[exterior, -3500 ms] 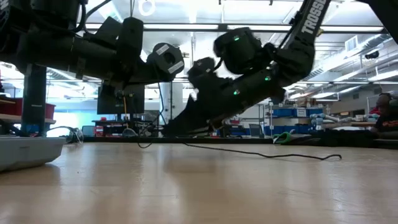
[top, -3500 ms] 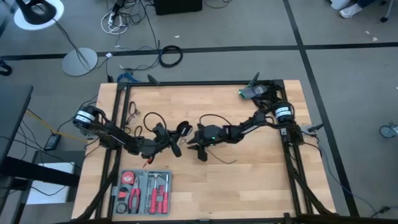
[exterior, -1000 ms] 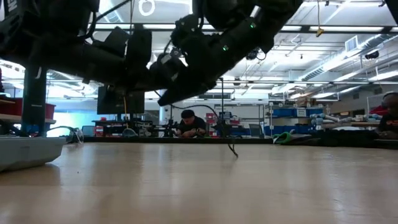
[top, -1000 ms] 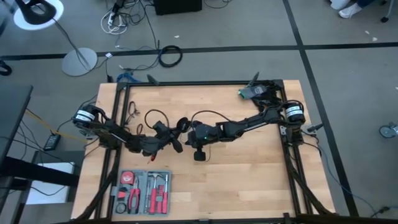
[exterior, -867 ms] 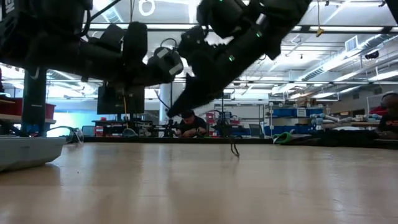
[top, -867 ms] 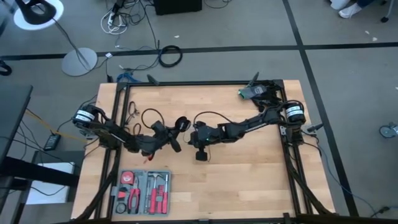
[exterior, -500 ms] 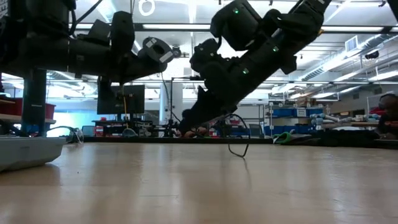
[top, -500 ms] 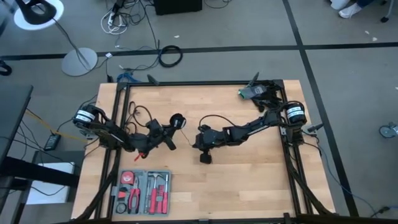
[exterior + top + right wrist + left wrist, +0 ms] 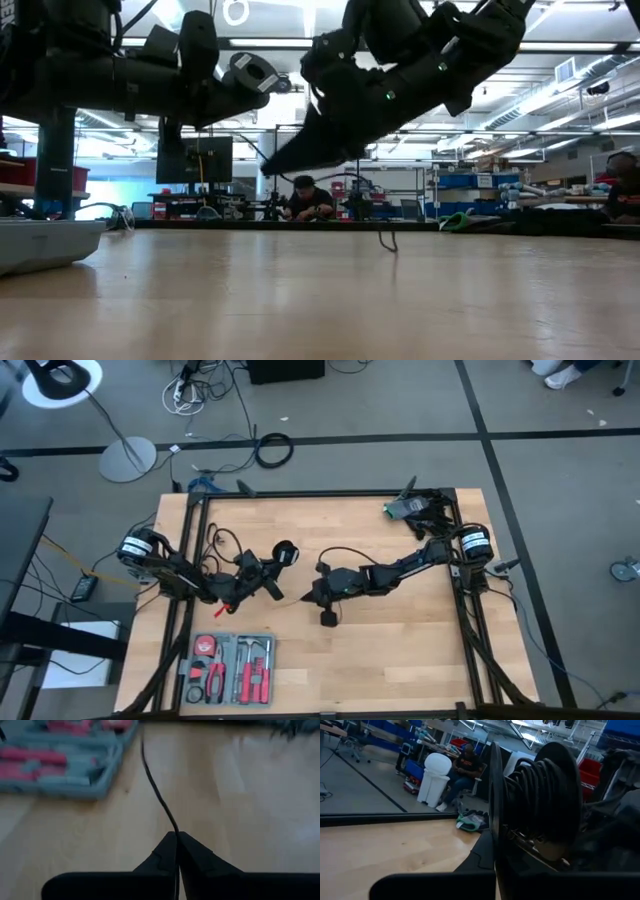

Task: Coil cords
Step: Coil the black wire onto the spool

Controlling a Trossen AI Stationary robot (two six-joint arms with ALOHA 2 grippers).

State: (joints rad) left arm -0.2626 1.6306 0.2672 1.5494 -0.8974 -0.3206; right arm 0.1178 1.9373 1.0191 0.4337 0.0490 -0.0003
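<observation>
Pinching the black cord (image 9: pixel 159 796) between pressed-together fingers (image 9: pixel 192 857), the right gripper (image 9: pixel 308 597) hovers mid-desk (image 9: pixel 400 650); the left gripper (image 9: pixel 280 556), fingers closed, holds the spool (image 9: pixel 545 800) wound with cord.

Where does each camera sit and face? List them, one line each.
High view: overhead, straight down on the table, left gripper and right gripper.
Low view: tabletop height, facing the room; arms overhead.
Left wrist view: faces the spool; own fingers show.
Right wrist view: faces the pinched cord; shut fingers.
Shared: high and right wrist show the tool case.
</observation>
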